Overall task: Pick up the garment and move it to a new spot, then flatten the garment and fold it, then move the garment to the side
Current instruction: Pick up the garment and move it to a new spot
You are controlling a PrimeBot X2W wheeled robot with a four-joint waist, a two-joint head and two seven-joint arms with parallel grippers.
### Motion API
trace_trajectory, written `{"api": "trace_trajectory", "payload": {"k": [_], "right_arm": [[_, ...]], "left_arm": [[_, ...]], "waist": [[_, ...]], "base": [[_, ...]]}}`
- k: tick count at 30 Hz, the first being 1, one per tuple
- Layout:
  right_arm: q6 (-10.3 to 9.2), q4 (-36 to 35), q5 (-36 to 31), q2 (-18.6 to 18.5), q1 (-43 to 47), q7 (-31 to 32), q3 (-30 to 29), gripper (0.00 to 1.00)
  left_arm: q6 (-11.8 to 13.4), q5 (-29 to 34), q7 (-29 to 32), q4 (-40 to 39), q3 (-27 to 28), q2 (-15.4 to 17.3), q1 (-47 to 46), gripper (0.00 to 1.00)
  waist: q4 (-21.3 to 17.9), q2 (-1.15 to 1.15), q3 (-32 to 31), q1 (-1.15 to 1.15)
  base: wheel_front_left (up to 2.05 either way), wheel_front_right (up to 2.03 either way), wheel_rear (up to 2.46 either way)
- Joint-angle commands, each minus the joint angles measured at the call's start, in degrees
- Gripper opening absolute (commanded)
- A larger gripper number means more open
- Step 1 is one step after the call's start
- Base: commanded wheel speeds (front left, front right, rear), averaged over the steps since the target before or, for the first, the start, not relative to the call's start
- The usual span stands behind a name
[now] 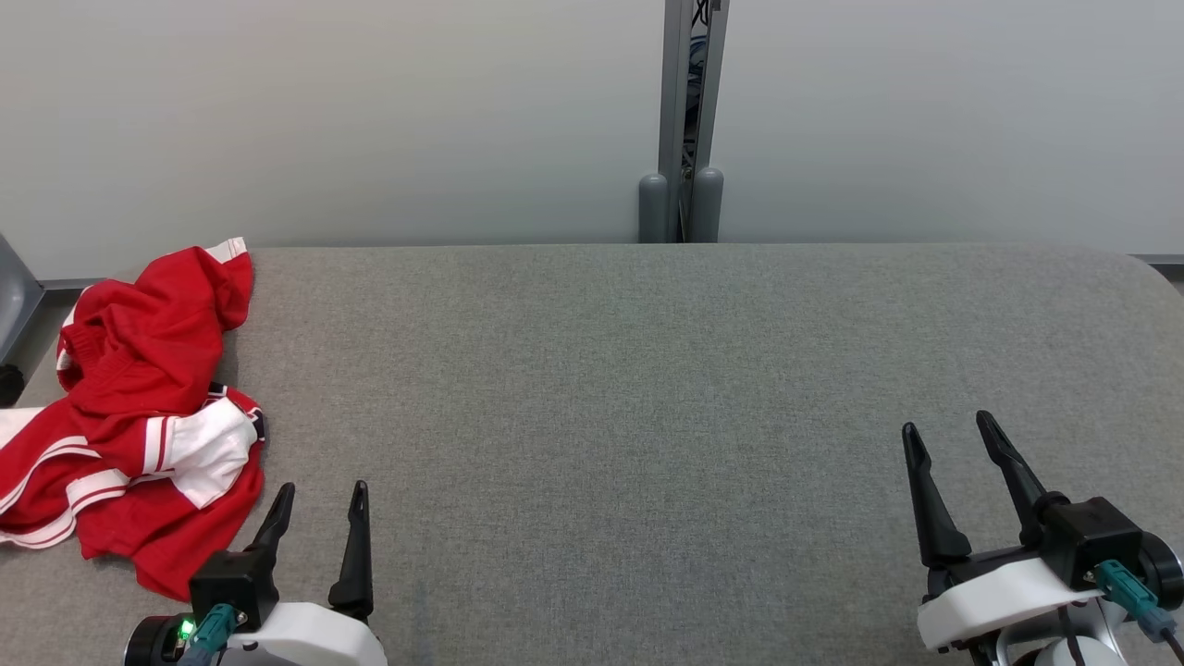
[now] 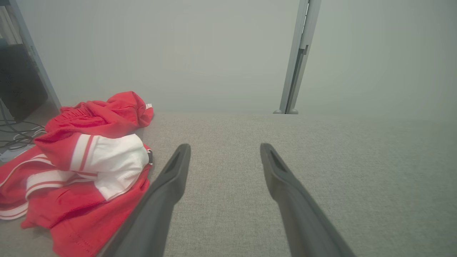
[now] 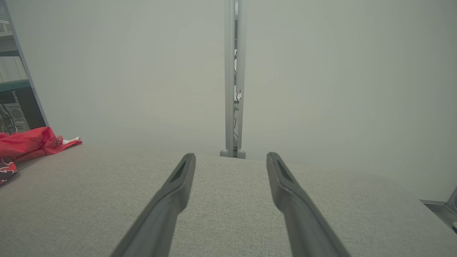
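Head view: red garment point(image 1: 139, 407) with white stripes and white panels, crumpled in a heap at the left edge of the frame, on the gray fabric counter point(image 1: 647, 370); its lower left part runs off the frame.
Garment shape: bunched and unfolded; a white-trimmed end sticks up at the top of the heap, near the counter's far edge.
Left gripper point(image 1: 323, 486): lower left of frame, released, jaws spread with only bare counter between them; just beside the garment's lower right edge.
Right gripper point(image 1: 947, 423): lower right of frame, also released, jaws apart, empty; well apart from the garment.
Left wrist view: garment takes the left side of the frame; the left one of the gripper's fingers point(image 2: 167, 185) overlaps the red hem at lower left, contact can't be told.
Right wrist view: garment small at the left edge, gray counter between the fingers.
Background: pale gray wall panels point(image 1: 324, 111) across the top, gray post point(image 1: 673, 92) at top centre between them.
Extras: cables point(image 2: 18, 135) at the left edge of the left wrist view, beyond the garment.
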Motion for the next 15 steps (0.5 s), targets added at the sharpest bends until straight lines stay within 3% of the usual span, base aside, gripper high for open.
{"api": "trace_trajectory", "payload": {"k": [1,15], "right_arm": [[0.11,0.1,0.3,-0.4,0.1,-0.4,-0.1,1.00],[0.11,0.3,0.4,-0.4,0.0,-0.4,-0.5,1.00]], "left_arm": [[0.2,-0.3,-0.1,-0.2,0.0,0.4,0.3,1.00],[0.7,-0.6,0.4,-0.3,-0.7,0.8,-0.3,1.00]], "waist": [[0.0,0.00,0.0,0.00],[0.6,0.00,0.3,0.00]], "base": [[0.00,0.00,0.00],[0.00,0.00,0.00]]}}
